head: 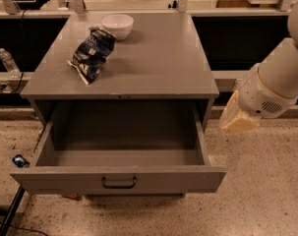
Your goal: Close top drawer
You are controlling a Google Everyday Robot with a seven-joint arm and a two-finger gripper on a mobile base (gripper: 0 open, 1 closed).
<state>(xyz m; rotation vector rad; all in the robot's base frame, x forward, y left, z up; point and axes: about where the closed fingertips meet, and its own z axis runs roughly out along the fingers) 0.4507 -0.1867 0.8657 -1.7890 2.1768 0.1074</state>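
Pincer (239, 118) hangs touching nothing; near it, to its left, the wide grey metal top drawer (163, 180) stands pulled out. The pincer is nearly closed.

Speckled terrazzo floor (266, 200) surrounds a grey cabinet (158, 58) standing before a long, dark-fronted bench (237, 14) in dim light.

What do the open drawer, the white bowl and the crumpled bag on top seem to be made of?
The top drawer looks like painted sheet metal: flat matte grey, thin walls. The bowl seems glazed ceramic or plastic: smooth, white, slightly glossy. The bag looks like printed foil or plastic film: crinkled, shiny creases. The gripper, right of the drawer, looks like cream plastic.
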